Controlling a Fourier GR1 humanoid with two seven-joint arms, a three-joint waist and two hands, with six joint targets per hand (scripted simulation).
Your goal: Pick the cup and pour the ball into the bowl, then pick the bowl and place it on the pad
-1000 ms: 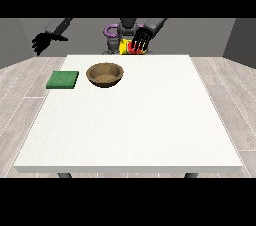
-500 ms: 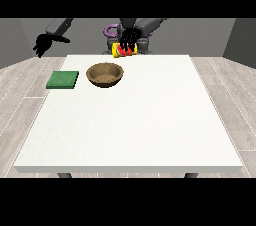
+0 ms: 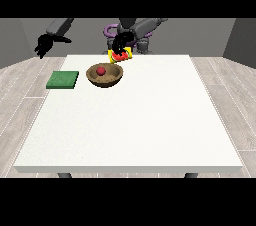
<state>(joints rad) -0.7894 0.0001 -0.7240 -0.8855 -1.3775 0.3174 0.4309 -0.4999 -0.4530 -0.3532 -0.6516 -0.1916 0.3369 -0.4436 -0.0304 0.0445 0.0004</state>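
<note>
Hand at the view's right (image 3: 120, 45) has its fingers wrapped round the yellow-and-red cup (image 3: 121, 56), which is tipped over just behind the far rim of the brown bowl (image 3: 105, 75). Red ball (image 3: 101, 71) lies inside the bowl. Green pad (image 3: 63, 79) lies flat on the white surface (image 3: 135, 125), near the bowl. Hand at the view's left (image 3: 42, 46) hangs off the surface's far corner, holding nothing; finger state: cannot tell.
</note>
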